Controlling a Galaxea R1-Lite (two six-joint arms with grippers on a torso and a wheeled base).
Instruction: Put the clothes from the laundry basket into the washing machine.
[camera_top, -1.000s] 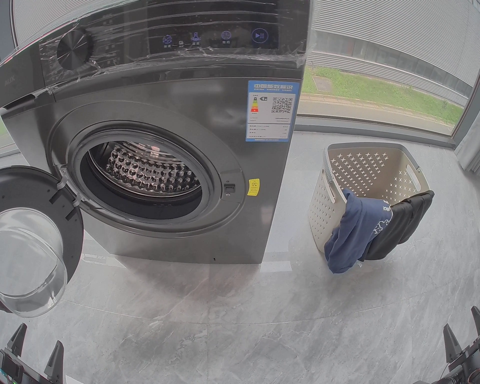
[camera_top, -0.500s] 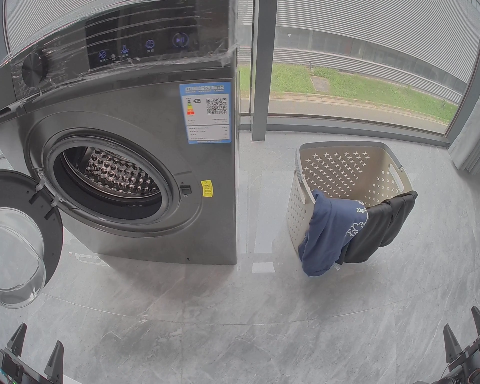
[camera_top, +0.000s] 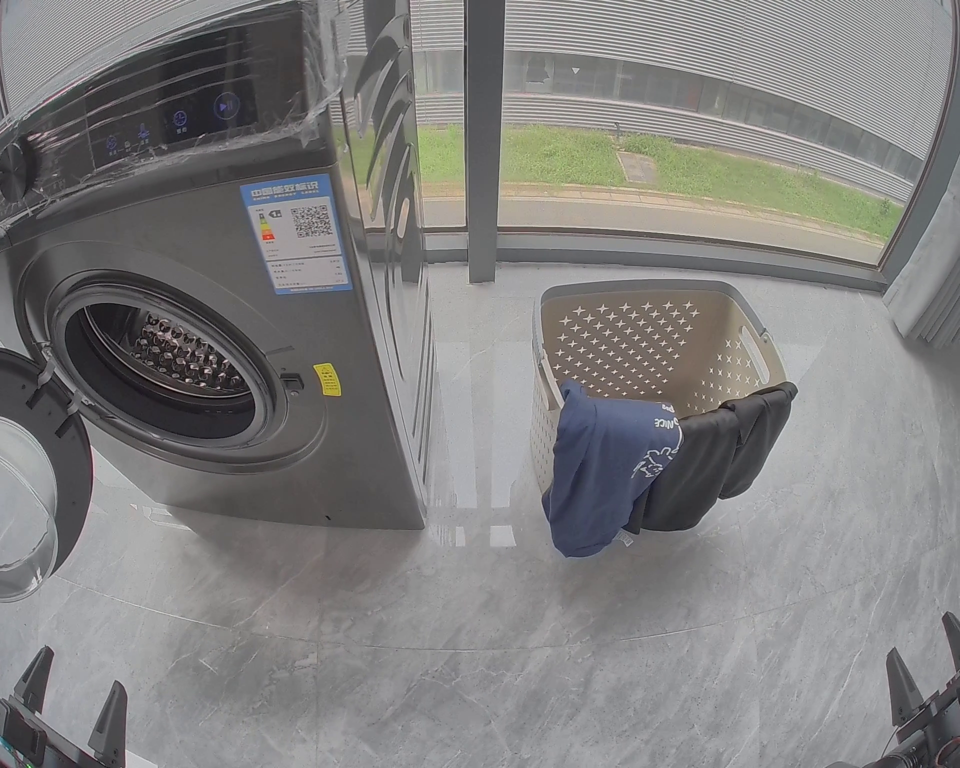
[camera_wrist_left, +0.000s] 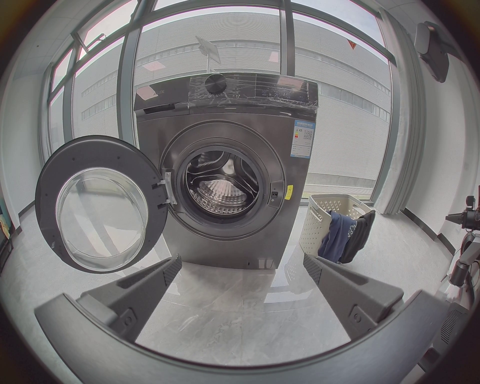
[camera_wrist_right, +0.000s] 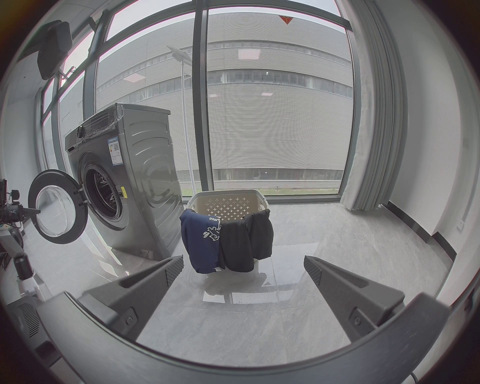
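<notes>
A beige laundry basket (camera_top: 650, 340) stands on the floor right of the grey washing machine (camera_top: 200, 330). A blue garment (camera_top: 600, 470) and a black garment (camera_top: 715, 455) hang over the basket's near rim. The machine's round door (camera_top: 35, 480) is swung open to the left, showing the steel drum (camera_top: 175, 355). My left gripper (camera_top: 72, 697) sits open at the lower left, my right gripper (camera_top: 925, 660) open at the lower right, both empty and far from the basket (camera_wrist_right: 227, 205). The left wrist view faces the drum (camera_wrist_left: 220, 187); the right wrist view faces the blue garment (camera_wrist_right: 200, 240).
Grey tiled floor (camera_top: 520, 640) spreads between me and the basket. A floor-to-ceiling window (camera_top: 680, 130) with a vertical post (camera_top: 483, 140) runs behind. A curtain (camera_top: 925, 290) hangs at the far right.
The head view has swung right: machine and basket have shifted left in the picture. Both grippers keep their places at the lower corners.
</notes>
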